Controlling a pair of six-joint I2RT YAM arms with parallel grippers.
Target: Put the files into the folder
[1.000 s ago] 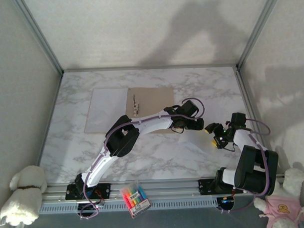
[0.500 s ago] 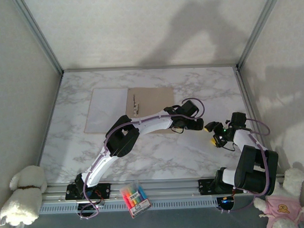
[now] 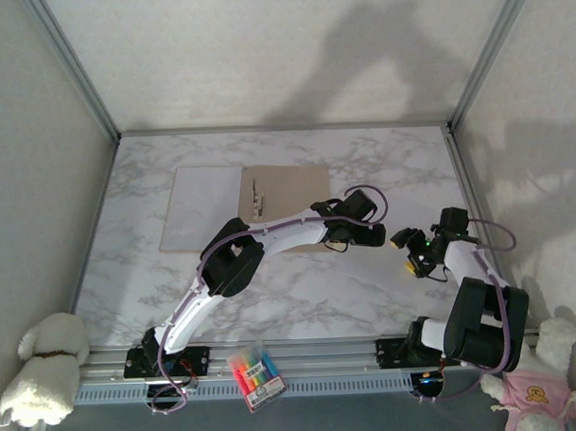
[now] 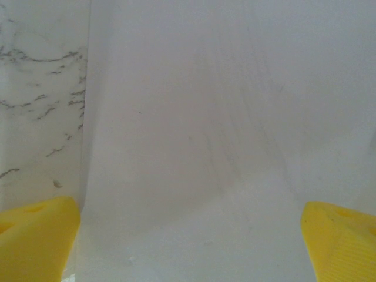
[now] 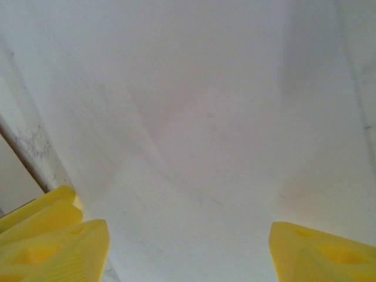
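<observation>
Folder lies open and flat in the upper left-centre of the top view. Its long axis runs across the frame and its crease runs up and down it. One file covers the left leaf squarely, long axis up the frame and parallel to the crease. The right leaf is bare brown, with a small fastener just beside the crease.

A second file lies flat on the table under both grippers. In the left wrist view its left edge runs nearly straight up the frame. In the right wrist view its edge slants up toward the upper left. Its long axis cannot be told, and from above it hardly separates from the marble.

The left arm rises from the lower left to a raised elbow. Its forearm then stretches right across the folder's lower right corner, wrist pitched down. The left gripper sits right of centre with its fingers spread wide and nothing between them. The right arm is folded tightly at the lower right, its forearm angled up and left. The right gripper faces the left one, near but apart, with its fingers also well spread and gripping nothing.
</observation>
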